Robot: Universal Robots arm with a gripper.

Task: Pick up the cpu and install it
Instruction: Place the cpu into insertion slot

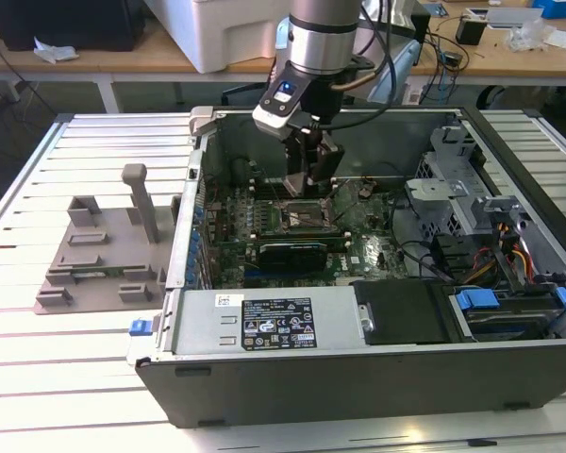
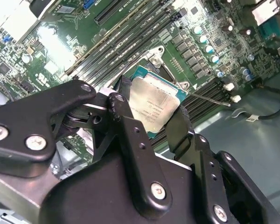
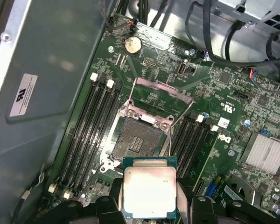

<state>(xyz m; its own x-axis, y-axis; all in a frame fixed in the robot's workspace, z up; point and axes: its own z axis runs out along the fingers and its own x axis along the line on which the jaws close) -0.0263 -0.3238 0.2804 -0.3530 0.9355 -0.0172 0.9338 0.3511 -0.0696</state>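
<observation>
Here the gripper is clamping the cpu by two opposite edges, its black, screw-studded metal fingers drawn in only as far as the chip's width. The cpu is showing a flat square silver-grey lid on a thin teal rim, and it is hanging just off the socket, not seated in it. In the first wrist view the socket is lying open, its dark square contact bed bare and its shiny metal load plate tilting up on the far side. Long black memory slots are running along both flanks of the socket across the green motherboard. Beyond the socket a round silver coin cell is sitting, and off to one side a finned pale heatsink. The exterior view is showing what the wrist views are not: the board is lying inside a grey metal computer case with a labelled power supply along its near wall. A grey plastic fixture block is resting on the slatted table, outside the case and well apart from the socket.
</observation>
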